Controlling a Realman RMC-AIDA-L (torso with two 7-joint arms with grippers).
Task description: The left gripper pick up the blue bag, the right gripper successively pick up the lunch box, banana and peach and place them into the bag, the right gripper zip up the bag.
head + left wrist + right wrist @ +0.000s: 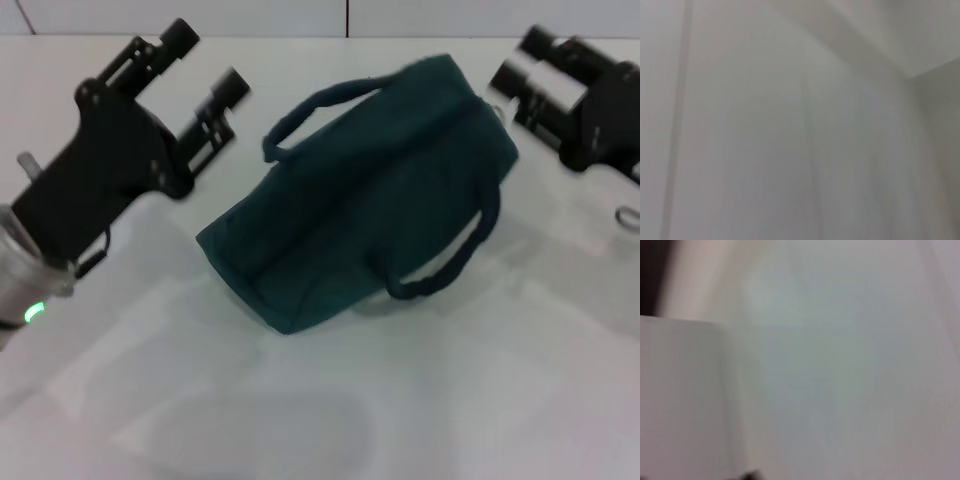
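Evidently between the two raised grippers, the blue bag (365, 190) lies slumped on the table (300, 420), left gripper (210, 75) spread ready for its handle (320, 105), right gripper (535, 65) unclear

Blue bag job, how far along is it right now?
Apparently near the end or the very start: the blue bag lies on the table, with no lunch box, banana or peach in sight. Nothing is in hand: the left pincer and right pincer hover open beside it. Whether it's zipped is unclear.
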